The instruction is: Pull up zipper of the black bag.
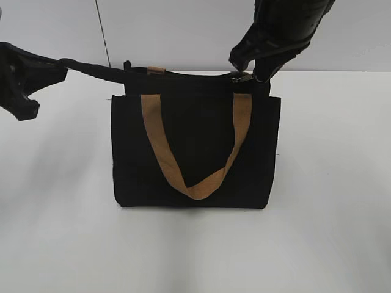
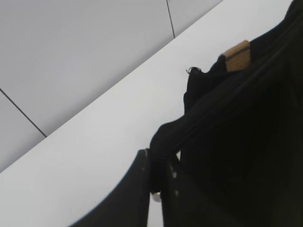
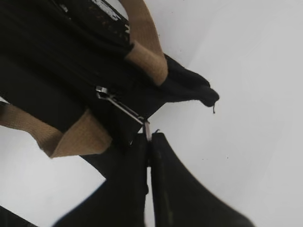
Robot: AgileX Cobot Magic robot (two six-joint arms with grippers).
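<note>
The black bag (image 1: 195, 152) stands upright on the white table with a tan handle (image 1: 195, 183) hanging down its front. Its zipper (image 1: 189, 74) runs along the top edge. The silver pull tab (image 1: 240, 77) sits near the right end. My right gripper (image 1: 250, 74) is shut on the pull tab (image 3: 124, 109), which shows in the right wrist view running into the jaws (image 3: 148, 137). My left gripper (image 1: 52, 67) is shut on the bag's black end tail (image 1: 91, 70), stretched out to the left; the tail (image 2: 165, 137) enters the jaws (image 2: 158, 177).
The white table (image 1: 330, 213) surrounds the bag, with a pale wall (image 1: 171, 30) behind. Part of the bag's rear tan handle (image 1: 156, 70) sits on the top edge near the left end and also shows in the left wrist view (image 2: 236, 54).
</note>
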